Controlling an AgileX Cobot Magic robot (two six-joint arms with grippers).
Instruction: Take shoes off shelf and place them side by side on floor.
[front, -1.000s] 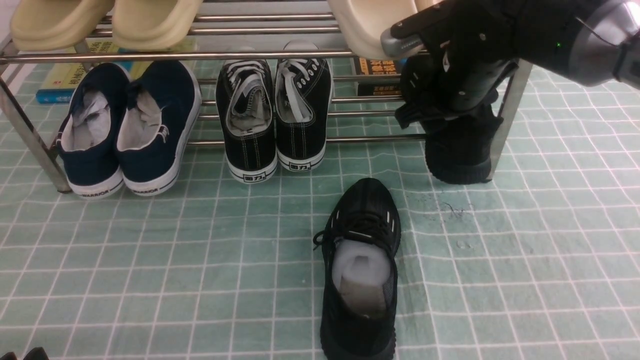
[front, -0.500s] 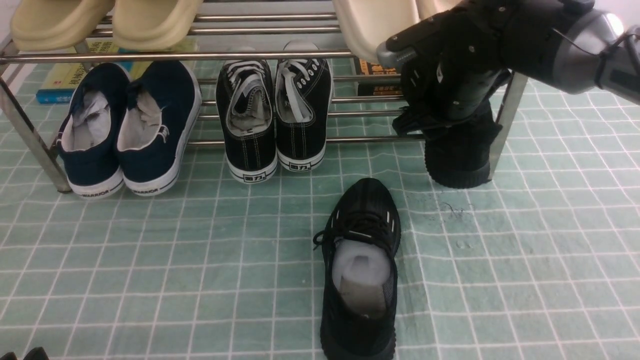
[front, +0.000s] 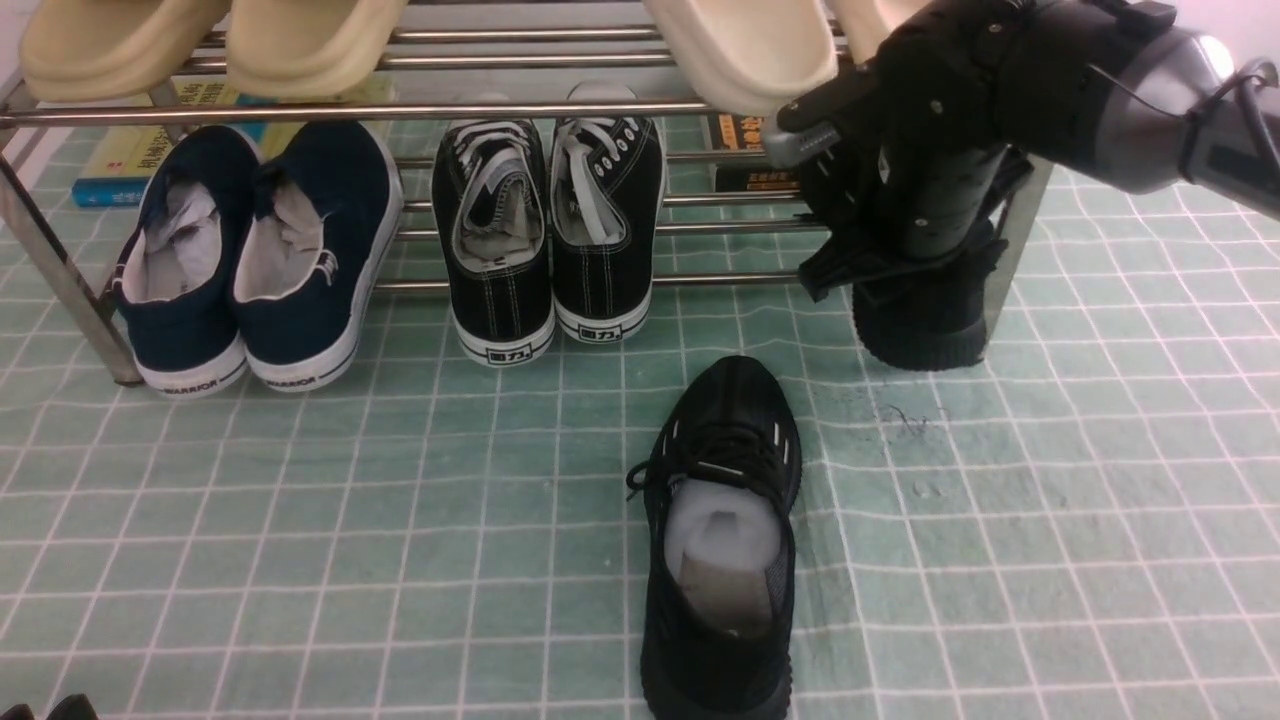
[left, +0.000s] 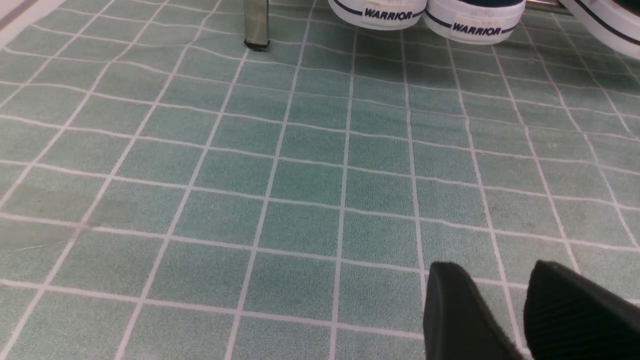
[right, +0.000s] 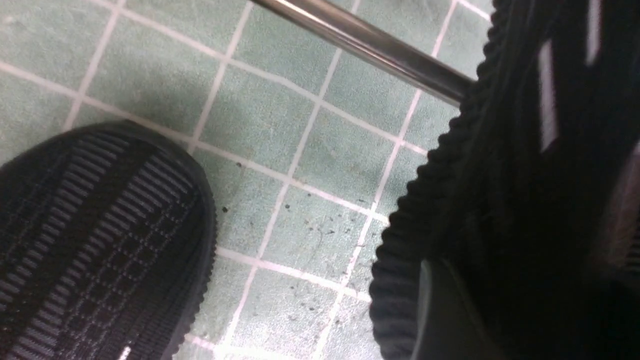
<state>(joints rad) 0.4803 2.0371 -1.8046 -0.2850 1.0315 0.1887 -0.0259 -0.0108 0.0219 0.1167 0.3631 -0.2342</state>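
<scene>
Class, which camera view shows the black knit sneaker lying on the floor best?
The front view: nearly the whole black knit sneaker shows from above, laces and white foam stuffing included. The right wrist view catches only its toe, beside the other sneaker. The left wrist view shows none of it.

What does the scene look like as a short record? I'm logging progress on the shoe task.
placed sneaker: black knit sneaker on floor, toe toward shelf
second sneaker: at shelf's right end, heel toward camera
right hand: closed on second sneaker
left hand: open, empty, low over floor
pair side by side: not yet
</scene>
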